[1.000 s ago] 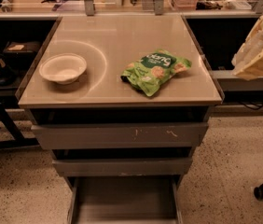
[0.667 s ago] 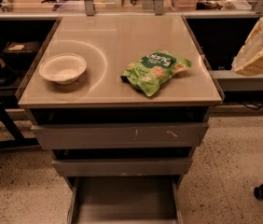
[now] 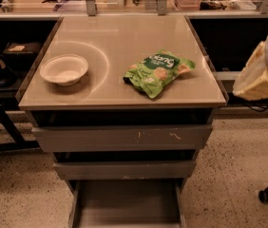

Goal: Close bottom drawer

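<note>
Bottom drawer (image 3: pixel 127 205) is pulled out at the bottom centre of the frame, grey tray showing, sticking out past the two drawer fronts above. Up on the desk (image 3: pixel 124 32) there's a white bowl (image 3: pixel 64 69) at left and a green snack bag (image 3: pixel 158 71) beside it. My pincer (image 3: pixel 260 75) is over at the right edge, well apart from the drawer, and I can't tell how open it is. Speckled floor (image 3: pixel 20 194) on both sides.

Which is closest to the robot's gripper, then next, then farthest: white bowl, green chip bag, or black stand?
The gripper is at the right edge.
1. Green chip bag, toward the right.
2. White bowl, left of the bag.
3. Black stand, far left, on the floor.
</note>
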Robot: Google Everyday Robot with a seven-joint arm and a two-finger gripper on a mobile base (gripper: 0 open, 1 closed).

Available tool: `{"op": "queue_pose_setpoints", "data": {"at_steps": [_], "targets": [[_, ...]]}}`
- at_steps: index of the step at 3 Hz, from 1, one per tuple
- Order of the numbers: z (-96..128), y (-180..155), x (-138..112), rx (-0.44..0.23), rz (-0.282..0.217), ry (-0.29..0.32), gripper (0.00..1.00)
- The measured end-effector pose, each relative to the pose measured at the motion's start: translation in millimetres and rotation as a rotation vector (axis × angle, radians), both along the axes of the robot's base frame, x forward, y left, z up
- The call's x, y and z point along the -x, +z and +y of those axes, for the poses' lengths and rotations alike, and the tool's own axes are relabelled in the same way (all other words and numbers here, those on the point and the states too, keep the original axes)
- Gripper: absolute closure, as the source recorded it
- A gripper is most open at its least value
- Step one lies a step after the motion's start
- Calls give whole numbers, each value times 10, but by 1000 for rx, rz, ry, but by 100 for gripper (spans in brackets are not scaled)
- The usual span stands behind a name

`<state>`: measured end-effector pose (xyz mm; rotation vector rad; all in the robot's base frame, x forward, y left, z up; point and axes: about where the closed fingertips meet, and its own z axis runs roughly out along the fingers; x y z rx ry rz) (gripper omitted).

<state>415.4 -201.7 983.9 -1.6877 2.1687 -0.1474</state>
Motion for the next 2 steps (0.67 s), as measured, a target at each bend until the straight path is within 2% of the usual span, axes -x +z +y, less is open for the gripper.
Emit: {"op": "queue_pose_setpoints", "data": {"at_steps": [1,2], "targets": [[198,-471,407,-62,64,-1,100],[484,-1086,717,-127,146,8,100]]}}
